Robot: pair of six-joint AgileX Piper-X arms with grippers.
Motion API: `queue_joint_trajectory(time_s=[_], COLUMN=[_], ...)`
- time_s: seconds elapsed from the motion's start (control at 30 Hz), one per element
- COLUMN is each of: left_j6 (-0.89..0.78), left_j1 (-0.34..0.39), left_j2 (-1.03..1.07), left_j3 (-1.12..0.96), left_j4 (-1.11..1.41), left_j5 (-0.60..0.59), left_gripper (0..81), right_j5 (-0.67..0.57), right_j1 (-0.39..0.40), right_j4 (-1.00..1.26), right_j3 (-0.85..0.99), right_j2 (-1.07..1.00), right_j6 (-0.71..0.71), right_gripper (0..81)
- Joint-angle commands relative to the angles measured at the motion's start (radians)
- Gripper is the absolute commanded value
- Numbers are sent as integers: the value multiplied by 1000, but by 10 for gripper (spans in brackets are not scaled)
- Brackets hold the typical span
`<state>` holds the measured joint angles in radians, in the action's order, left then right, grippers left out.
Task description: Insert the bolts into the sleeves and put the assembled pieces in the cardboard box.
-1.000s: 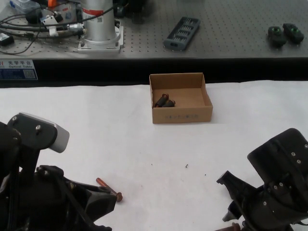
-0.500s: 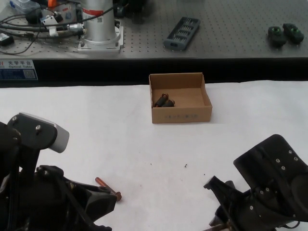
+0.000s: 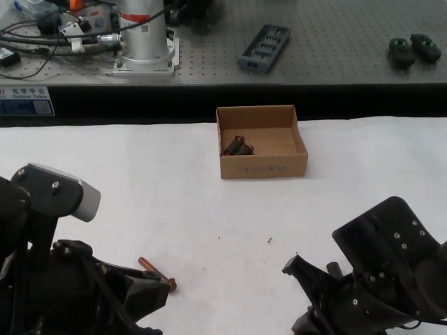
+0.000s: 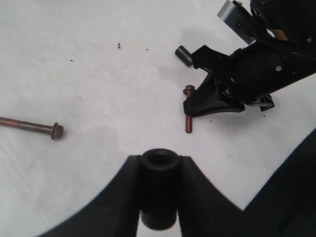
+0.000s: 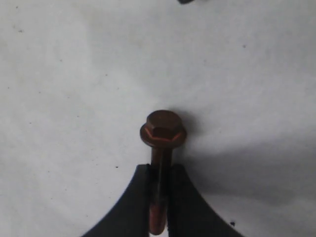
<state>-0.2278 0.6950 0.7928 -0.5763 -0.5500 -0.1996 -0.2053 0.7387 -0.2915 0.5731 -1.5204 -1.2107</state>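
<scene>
A sleeve (image 4: pixel 158 195) is clamped bore-outward in the left gripper (image 4: pixel 158 173), a bolt (image 5: pixel 163 129) shank-first in the right gripper (image 5: pixel 159 195), likely for insertion.

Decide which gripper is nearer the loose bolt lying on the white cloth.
Left. The left gripper hangs high above the cloth on the loose bolt's side; the right gripper is across the cloth.

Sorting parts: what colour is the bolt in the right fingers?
The bolt is coppery brown; right wrist view.

Bright, even light falls on the white sheet (image 3: pixel 174 209), with a soft shadow beside the bolt (image 5: pixel 163 129).
</scene>
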Motion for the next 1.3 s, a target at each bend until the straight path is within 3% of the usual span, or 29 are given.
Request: queue_joint_trajectory(time_s=[0.0, 0.4, 0.57, 0.67, 0.77, 1.0, 1.27], left_j6=[2, 2, 0, -5, -7, -28, -36], left_j1=[-3, -3, -3, -3, -3, -3, -3], left_j2=[-10, -10, -10, -10, -10, -10, -10], left_j3=[-6, -6, -6, -6, -6, -6, -6], left_j4=[5, 5, 5, 5, 5, 5, 5], left_j5=[1, -31, -45, -45, -45, -53, -60], left_gripper=[113, 113, 113, 113, 113, 113, 113], right_j5=[-15, -20, 137, 195, 195, 196, 205], right_j1=[-3, -71, -73, -73, -73, -73, -73], right_j4=[-28, -275, -457, -542, -552, -560, -552], right_j3=[0, 16, 103, 145, 154, 154, 152], right_j2=[-9, -9, -9, -9, -9, -9, -9], right_j6=[41, 490, 751, 832, 861, 875, 860], right_gripper=[4, 4, 4, 1, 53, 256, 247])
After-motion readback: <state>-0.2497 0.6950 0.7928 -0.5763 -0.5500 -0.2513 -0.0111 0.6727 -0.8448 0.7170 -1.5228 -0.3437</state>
